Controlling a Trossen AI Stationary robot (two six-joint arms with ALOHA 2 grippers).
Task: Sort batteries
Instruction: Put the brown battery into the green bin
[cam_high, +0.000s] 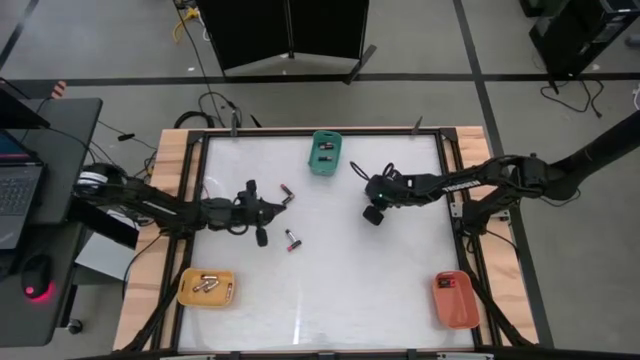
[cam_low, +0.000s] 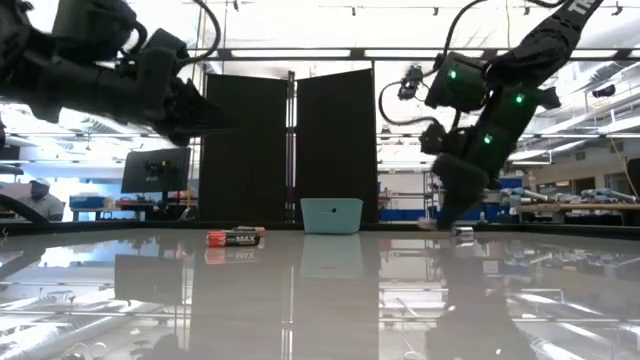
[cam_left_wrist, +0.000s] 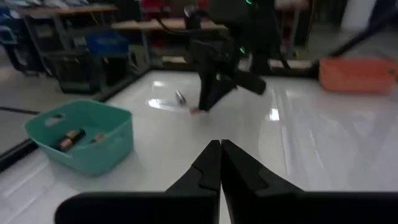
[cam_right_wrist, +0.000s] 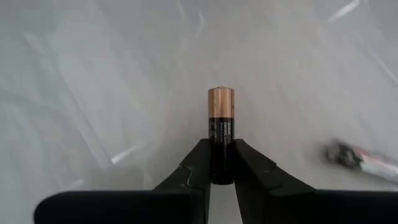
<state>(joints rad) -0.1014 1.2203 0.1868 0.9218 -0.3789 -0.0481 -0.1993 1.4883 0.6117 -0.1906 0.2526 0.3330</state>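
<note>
Gleaming white table (cam_high: 350, 280); right fingers (cam_right_wrist: 198, 163) clamp a battery (cam_right_wrist: 221, 134), left fingers (cam_left_wrist: 208, 163) together.

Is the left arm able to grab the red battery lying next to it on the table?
Probably yes. The left gripper is empty, its jaws shut, and the red battery lies on bare table beside it with nothing between. It would need to open first.

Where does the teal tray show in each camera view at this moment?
High view: teal tray at the table's far edge, top centre.
Low view: middle of the picture, before the dark panels.
Left wrist view: at left, batteries inside.
Right wrist view: not in it.
Shared landmark: the right gripper near the tray.
</note>
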